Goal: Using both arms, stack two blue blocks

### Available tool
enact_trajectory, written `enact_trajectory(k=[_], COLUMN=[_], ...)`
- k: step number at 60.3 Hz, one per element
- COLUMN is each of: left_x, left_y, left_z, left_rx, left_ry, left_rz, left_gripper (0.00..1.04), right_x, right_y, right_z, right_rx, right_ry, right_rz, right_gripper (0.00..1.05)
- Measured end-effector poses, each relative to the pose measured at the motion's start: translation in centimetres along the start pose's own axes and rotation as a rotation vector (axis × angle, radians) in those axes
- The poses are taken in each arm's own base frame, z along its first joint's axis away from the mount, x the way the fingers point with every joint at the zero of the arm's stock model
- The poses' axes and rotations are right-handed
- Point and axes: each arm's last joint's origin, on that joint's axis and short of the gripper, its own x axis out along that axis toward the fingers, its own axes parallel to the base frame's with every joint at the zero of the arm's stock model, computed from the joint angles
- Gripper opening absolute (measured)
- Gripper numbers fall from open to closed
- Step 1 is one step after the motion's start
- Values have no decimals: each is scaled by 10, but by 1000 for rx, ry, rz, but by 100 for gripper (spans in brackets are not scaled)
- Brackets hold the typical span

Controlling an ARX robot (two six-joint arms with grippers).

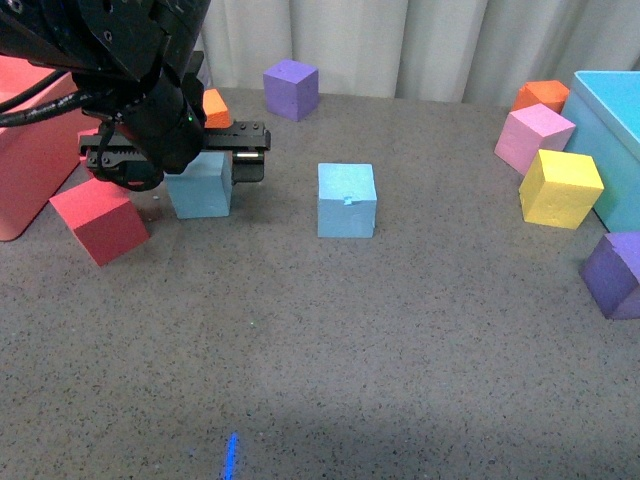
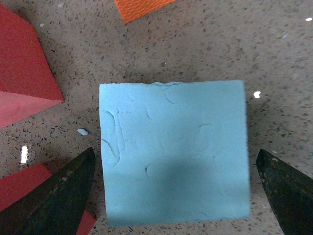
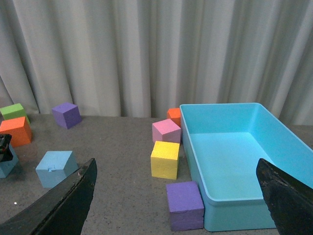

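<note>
Left pincer (image 1: 178,152) (image 2: 176,193) is spread wide & hangs low over the grey speckled surface (image 1: 360,340), w/ fingers (image 2: 61,196) either side of a matte light sky-blue foam cube (image 1: 200,188) (image 2: 173,152). That cube sits between the two tips w/ a thin gap each side, so no contact shows in the left wrist view. It rests flat on the surface.

Second sky-blue foam cube (image 1: 346,200) (image 3: 55,169), w/ a small notch near its top edge, stands apart from the left pincer, off to its right, flat & on its own. Red foam cube (image 1: 98,220) (image 2: 22,73) lies turned at an angle just beside the pincer's other side. Orange foam cube (image 1: 217,108) (image 2: 142,9) is just beyond the pincer, near the straddled cube but not touching it.

Right pincer (image 3: 173,200) is also wide, nothing betw. its fingers, up above the surface. Below & ahead of it is a big turquoise plastic bin (image 3: 239,215), w/ a purple foam cube (image 3: 185,204), yellow foam cube (image 3: 165,159) & pink foam cube (image 3: 167,131) in a row along the bin's wall.
</note>
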Motion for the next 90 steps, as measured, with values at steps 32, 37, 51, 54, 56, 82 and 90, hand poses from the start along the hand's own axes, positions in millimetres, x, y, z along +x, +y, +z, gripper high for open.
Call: enact_trajectory(k=[32,37,51,54,56,82,90], left_x=[16,11,-29,-38,-45,-73,-71], left_y=[-8,-11,-32,-39,-44,-126,-143], left_z=[-1,-3,3,7,9,3,1], left_rx=[-15,-12,-22,-26,-29,-8,8], left_ry=[49,41,-30,-50,-68,-65,-48], left_rz=[-3,-16,-33,-36,-40,-96,-100], left_gripper=[57,53,49,49,48,48,48], right_x=[0,0,0,0,0,0,0], right_y=[0,0,0,0,0,0,0], right_z=[0,0,0,0,0,0,0], right_rx=[0,0,0,0,0,0,0], right_ry=[0,0,0,0,0,0,0], right_rz=[0,0,0,0,0,0,0], right_gripper=[95,95,95,95,95,95,95])
